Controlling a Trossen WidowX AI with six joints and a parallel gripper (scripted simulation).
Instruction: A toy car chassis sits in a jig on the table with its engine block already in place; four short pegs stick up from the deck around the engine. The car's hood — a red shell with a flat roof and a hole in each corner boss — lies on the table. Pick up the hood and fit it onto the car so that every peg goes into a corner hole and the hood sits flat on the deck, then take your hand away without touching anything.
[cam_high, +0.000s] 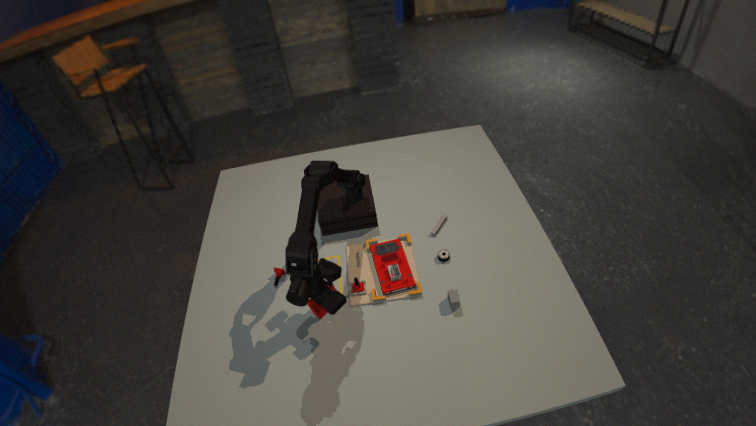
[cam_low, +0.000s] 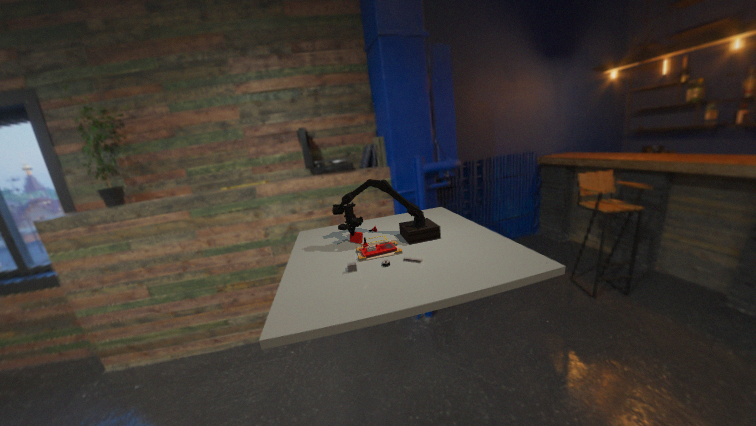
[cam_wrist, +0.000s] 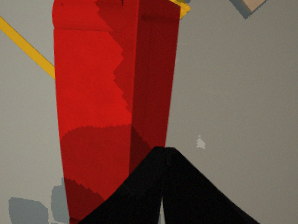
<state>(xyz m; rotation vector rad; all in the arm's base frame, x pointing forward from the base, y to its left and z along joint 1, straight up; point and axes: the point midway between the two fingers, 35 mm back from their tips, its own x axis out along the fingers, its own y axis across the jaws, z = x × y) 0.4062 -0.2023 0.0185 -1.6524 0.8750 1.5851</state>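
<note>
Pincer (cam_high: 323, 289) (cam_low: 351, 231) (cam_wrist: 162, 156): pressed together, tips meeting with nothing between them; in the top view it is over the left-hand part of the tabletop, partly hidden by the arm.
Hood (cam_high: 319, 309) (cam_low: 356, 237) (cam_wrist: 100, 90): right at the pincer, off the car; in the wrist view it runs up from beside the dark fingers, whose tips overlap its lower right side. Whether they touch, and whether it bears on the table, I cannot tell.
Yellow outline (cam_high: 333, 257) (cam_wrist: 27, 48): on the tabletop, partly covered by pincer and hood.
Arm (cam_high: 305, 211) (cam_low: 376, 183): arched from a dark box (cam_high: 349, 224) (cam_low: 419, 232) on the far side in the top view.
Chassis (cam_high: 400, 280) (cam_low: 378, 250): red, in the orange-cornered jig (cam_high: 354, 300), near the tabletop's middle, grey engine block (cam_high: 394, 272) on its deck.
Small red piece with black post (cam_high: 358, 287): on the jig's pale board, between hood and chassis.
Second red piece (cam_high: 278, 272) (cam_low: 374, 229): toward the left edge.
Right-edge side: pale bar (cam_high: 438, 225) (cam_low: 412, 259), round part (cam_high: 438, 256) (cam_low: 385, 263), grey block (cam_high: 453, 297) (cam_low: 351, 267), the block nearest the near-right corner.
</note>
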